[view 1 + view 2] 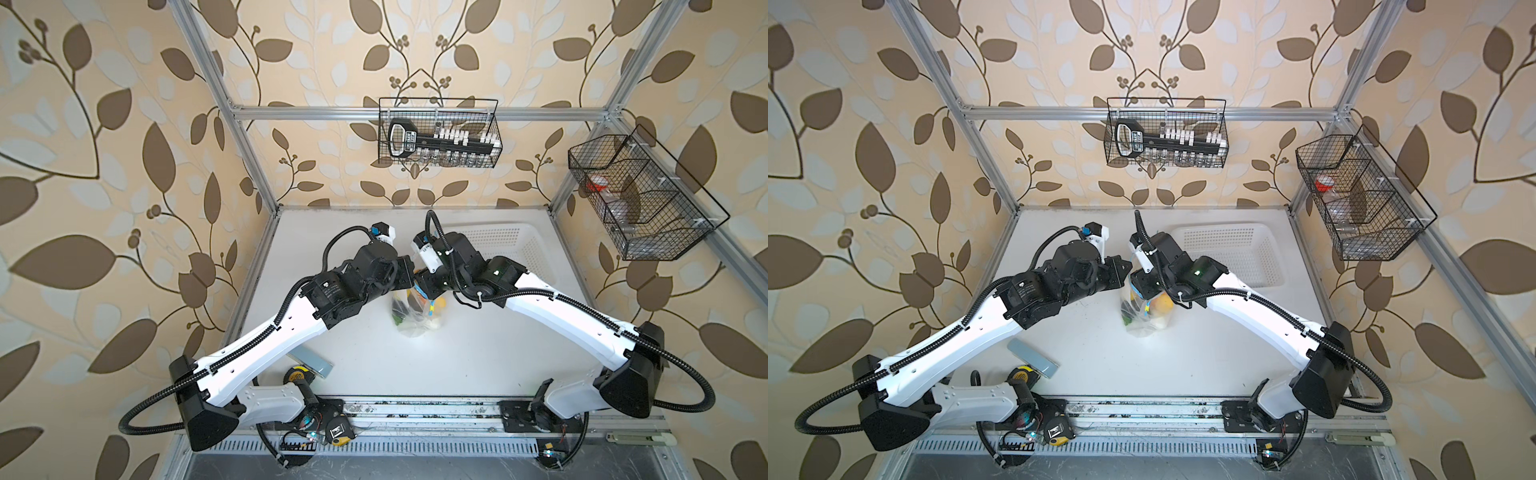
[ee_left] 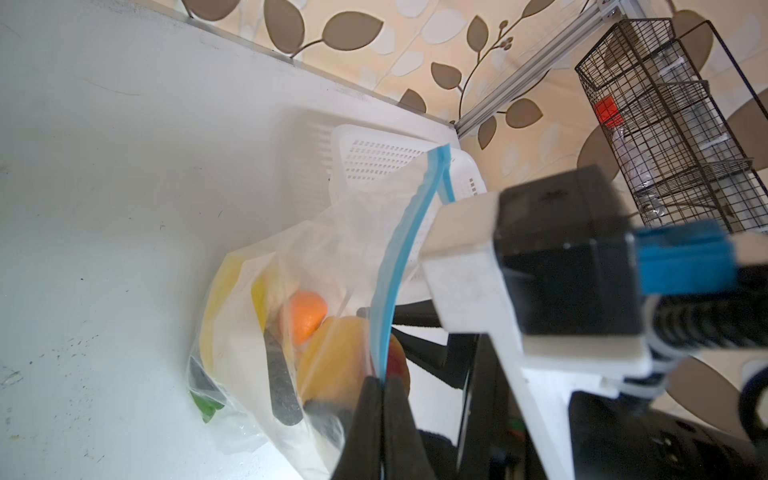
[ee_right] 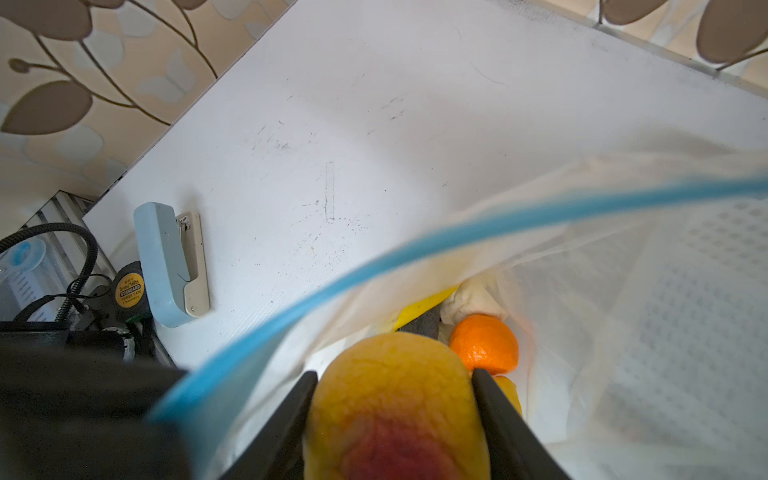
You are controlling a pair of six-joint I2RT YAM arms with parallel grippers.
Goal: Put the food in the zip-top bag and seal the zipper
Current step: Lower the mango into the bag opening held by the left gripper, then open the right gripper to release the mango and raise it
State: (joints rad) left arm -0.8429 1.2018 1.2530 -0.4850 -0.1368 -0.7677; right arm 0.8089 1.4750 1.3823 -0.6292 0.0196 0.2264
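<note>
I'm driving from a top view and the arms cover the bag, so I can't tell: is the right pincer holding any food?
Observer: Yes. The right wrist view shows the right pincer gripping the peach between its fingers.
Child: Is it inside the bag yet?
Observer: It's within the mouth of the bag, and the orange lies deeper inside.
Child: Who's holding the bag?
Observer: In the left wrist view, the left pincer is shut on the blue zipper strip at the bag's edge.
</note>
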